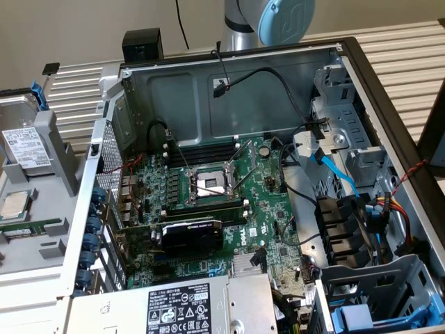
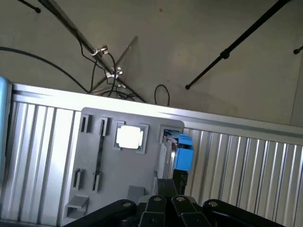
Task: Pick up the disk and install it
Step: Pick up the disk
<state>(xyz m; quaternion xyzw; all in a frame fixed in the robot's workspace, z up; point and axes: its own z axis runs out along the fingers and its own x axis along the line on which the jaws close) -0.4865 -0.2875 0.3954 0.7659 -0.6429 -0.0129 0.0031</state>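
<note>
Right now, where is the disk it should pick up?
In the exterior view the disk sits at the far left, in the grey tray, beside the CPU chip, outside the computer case.

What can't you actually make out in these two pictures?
- Disk: exterior view, cut by the picture's left edge. A grey tray post covers part of it, and the label print is too small to read.
- Robot arm: exterior view, cut off by the top edge.
- CPU chip: wrist view, glare washes out its surface.
- Gripper: wrist view, mostly cut off by the picture's edge.
</note>
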